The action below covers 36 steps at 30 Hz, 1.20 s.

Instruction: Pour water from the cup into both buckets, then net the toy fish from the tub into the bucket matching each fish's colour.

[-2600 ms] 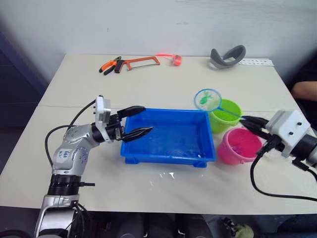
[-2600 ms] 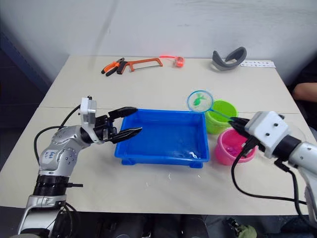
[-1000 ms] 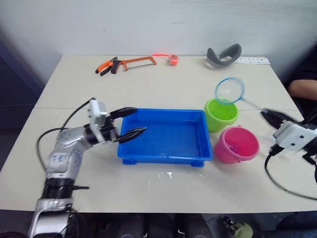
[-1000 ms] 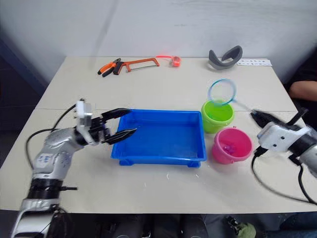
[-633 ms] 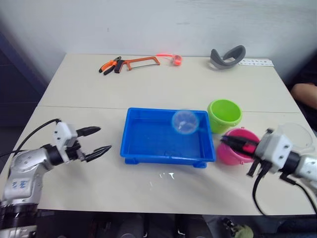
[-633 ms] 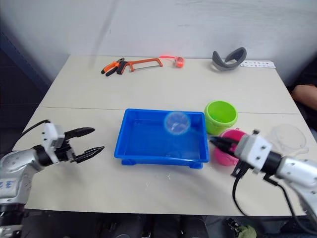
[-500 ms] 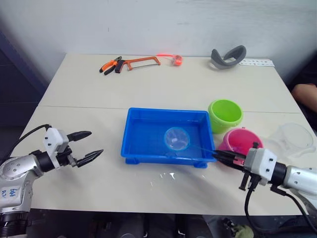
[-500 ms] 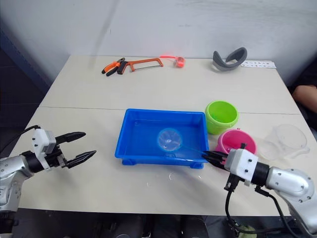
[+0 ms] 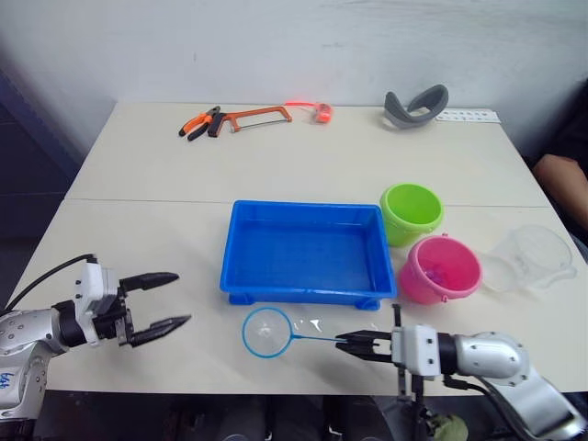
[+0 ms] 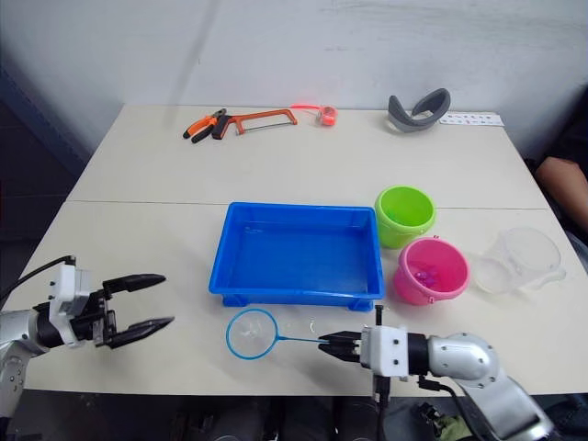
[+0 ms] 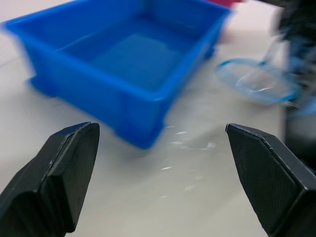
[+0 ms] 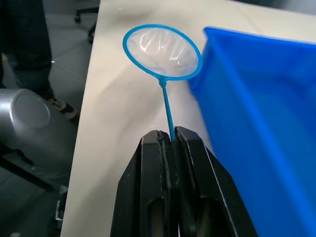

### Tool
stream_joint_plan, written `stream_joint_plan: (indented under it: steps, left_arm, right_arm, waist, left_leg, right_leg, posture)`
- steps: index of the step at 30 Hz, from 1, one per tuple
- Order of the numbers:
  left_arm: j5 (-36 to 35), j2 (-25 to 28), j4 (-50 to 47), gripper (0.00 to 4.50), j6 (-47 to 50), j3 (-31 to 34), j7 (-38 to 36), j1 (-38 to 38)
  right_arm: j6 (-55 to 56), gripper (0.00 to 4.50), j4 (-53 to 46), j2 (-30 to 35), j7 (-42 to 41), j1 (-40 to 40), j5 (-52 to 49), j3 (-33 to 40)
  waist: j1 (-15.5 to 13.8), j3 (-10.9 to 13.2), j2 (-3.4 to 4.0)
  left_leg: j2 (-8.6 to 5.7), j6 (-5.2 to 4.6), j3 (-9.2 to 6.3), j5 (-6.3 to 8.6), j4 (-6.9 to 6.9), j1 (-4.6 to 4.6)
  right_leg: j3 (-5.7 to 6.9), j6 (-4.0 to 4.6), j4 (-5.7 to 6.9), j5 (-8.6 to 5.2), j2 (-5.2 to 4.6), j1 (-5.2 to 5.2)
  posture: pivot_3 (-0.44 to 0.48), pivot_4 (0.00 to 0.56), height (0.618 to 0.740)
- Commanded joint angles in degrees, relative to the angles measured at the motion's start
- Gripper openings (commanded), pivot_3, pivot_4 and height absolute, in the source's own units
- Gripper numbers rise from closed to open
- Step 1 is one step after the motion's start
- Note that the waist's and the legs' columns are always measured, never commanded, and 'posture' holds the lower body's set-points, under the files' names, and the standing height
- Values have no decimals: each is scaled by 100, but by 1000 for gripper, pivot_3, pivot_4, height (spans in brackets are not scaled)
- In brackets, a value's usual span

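Right end effector (image 10: 333,345) pinches the thin handle of a round mesh net (image 10: 252,333), its hoop ahead; glossy rectangular tub (image 10: 296,254) beyond. Left end effector (image 10: 147,302) spread, the tub's smooth plastic wall ahead

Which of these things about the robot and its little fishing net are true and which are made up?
1. The right gripper is shut on the net handle. True.
2. The net is inside the tub. False: it is over the table, in front of the tub.
3. The left gripper is holding the cup. False: it is open and empty, and the cup stands on the table beyond the pink bucket.
4. The green bucket stands behind the pink bucket. True.
5. A saw lies at the far edge of the table. True.
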<state>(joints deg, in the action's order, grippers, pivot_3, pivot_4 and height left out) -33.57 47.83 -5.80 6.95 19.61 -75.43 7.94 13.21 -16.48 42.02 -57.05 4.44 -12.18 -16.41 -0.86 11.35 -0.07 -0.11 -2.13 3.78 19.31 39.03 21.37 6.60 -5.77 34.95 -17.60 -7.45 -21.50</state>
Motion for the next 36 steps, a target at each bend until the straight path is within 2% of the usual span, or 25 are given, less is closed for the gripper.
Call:
stream_joint_plan:
  steps: [1, 8, 10, 11, 12, 14, 15, 17, 19, 25, 28, 30, 33, 36]
  left_arm:
    - [-118, 144, -459, 4452, 3, -107, -407, 189]
    - [-51, 153, -754, 4452, -2, -95, -463, 441]
    - [-35, 126, -795, 4500, -22, -82, -405, 471]
    - [-33, 113, -830, 4500, -20, -86, -373, 488]
    - [-25, 94, -858, 4500, -26, -92, -332, 490]
    - [13, 68, -884, 4500, -36, -99, -242, 476]
    - [17, 65, -887, 4500, -42, -99, -223, 471]
    - [41, 56, -860, 4500, -76, -108, -183, 451]
    - [22, 24, -792, 4500, -61, -25, -71, 448]
    - [570, -164, -329, 4500, -569, 195, 479, 518]
    - [908, -154, -146, 4500, -808, 436, 785, 695]
    - [919, -60, -19, 4500, -931, 766, 658, 962]
    - [1026, -36, 182, 4500, -987, 1092, 812, 1202]
    - [1231, -37, 543, 4500, -1057, 1069, 1026, 1203]
  right_arm:
    - [542, 0, 886, -388, -153, -302, 317, -300]
    - [1306, 0, 2038, -821, -250, -795, 688, -451]
    - [1263, 840, 2147, -869, -313, -843, 575, -403]
    - [1208, 929, 2175, -890, -361, -851, 481, -374]
    - [1246, 1333, 2207, -866, -419, -871, 479, -375]
    - [1295, 2288, 2216, -843, -487, -883, 465, -349]
    - [1301, 2931, 2145, -809, -493, -861, 441, -301]
    - [1323, 3684, 2052, -767, -497, -832, 411, -223]
    - [1184, 4483, 1493, -502, -511, -621, 140, 64]
    - [859, 4483, 150, 421, -512, 328, -469, 1018]
    - [645, 4483, -638, 838, -517, 1181, -929, 1937]
    - [375, 4483, -1066, 1043, -740, 1918, -1580, 2817]
    - [550, 4483, -1007, 1019, -1113, 2768, -1708, 3877]
    - [754, 4483, -432, 937, -1288, 3005, -1735, 4281]
  waist:
    - [25, 2, 4]
    - [111, 4, 8]
    - [109, 4, 8]
    - [103, 4, 7]
    - [104, 4, 8]
    - [102, 4, 7]
    - [106, 4, 8]
    - [108, 5, 8]
    - [101, 7, 12]
    - [84, 8, 16]
    - [76, 9, 16]
    - [69, 10, 17]
    - [52, 6, 11]
    - [22, 0, 1]
  left_leg:
    - [-2, -1, 2, 0, 0, 0]
    - [0, 1, 3, -2, -1, -3]
    - [1, 1, 3, -1, -2, -3]
    - [1, 2, 3, -1, -2, -3]
    - [1, 1, 2, -1, -2, -3]
    - [0, 1, 2, -2, -1, -3]
    - [0, 1, 2, -2, -1, -4]
    - [1, 1, 2, -2, -1, -4]
    - [1, 1, 2, -1, -2, -4]
    - [0, 1, 1, 1, -3, -3]
    - [0, 2, 3, 2, -6, -4]
    - [2, 3, 4, 3, -9, -7]
    - [2, 1, 4, 4, -14, -4]
    - [4, -2, 6, 7, -17, -8]
  right_leg:
    - [-2, 0, 0, 0, -1, -1]
    - [-1, 4, 8, -3, 2, -1]
    - [-1, 4, 9, -3, 3, -3]
    - [-1, 4, 9, -3, 3, -3]
    - [0, 4, 9, -3, 2, -2]
    - [-2, 4, 9, -3, 1, -1]
    - [-2, 4, 9, -3, 1, -1]
    - [-2, 4, 9, -3, 2, -1]
    - [-1, 4, 9, -3, 2, -2]
    - [-2, 4, 4, -3, 0, 0]
    - [-3, 4, 4, -3, 0, -1]
    - [-2, 4, 3, -4, 1, 0]
    - [-2, 3, -1, -4, 0, -1]
    - [-5, 3, -8, -4, 1, 3]
  posture:
    - [0, 150, 740]
    - [0, 150, 740]
    - [0, 150, 740]
    - [0, 150, 740]
    - [0, 150, 740]
    - [0, 150, 740]
    - [0, 150, 740]
    - [0, 150, 740]
    - [0, 150, 740]
    - [0, 150, 740]
    - [0, 150, 740]
    - [0, 150, 740]
    - [0, 150, 740]
    - [0, 150, 740]
